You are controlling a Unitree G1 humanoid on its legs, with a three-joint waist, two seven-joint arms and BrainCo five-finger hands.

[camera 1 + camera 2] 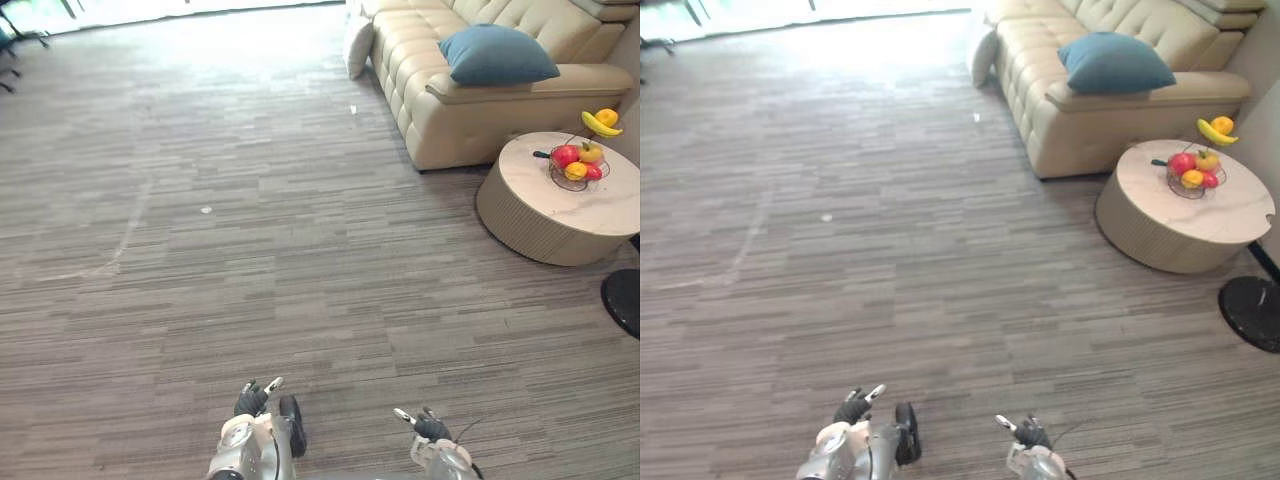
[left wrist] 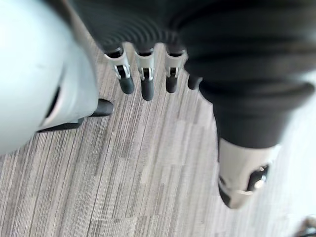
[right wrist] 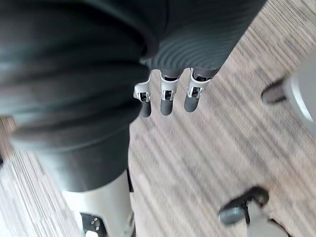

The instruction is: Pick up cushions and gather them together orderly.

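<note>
A blue cushion (image 1: pixel 497 55) lies on the armrest of the beige sofa (image 1: pixel 450 115) at the far right. A white cushion (image 1: pixel 357 45) leans upright against the sofa's far end, down on the floor. Both hands hang low at the near edge, far from the cushions. My left hand (image 1: pixel 252 400) is open and holds nothing; its fingers (image 2: pixel 146 89) point down at the carpet. My right hand (image 1: pixel 430 428) is open too, its fingers (image 3: pixel 166 103) relaxed above the floor.
A round pale table (image 1: pixel 610 210) stands right of me, in front of the sofa, with a wire fruit basket (image 1: pixel 578 168) and a banana (image 1: pixel 600 124) on it. A black round base (image 1: pixel 625 300) sits at the right edge. Grey striped carpet stretches ahead and left.
</note>
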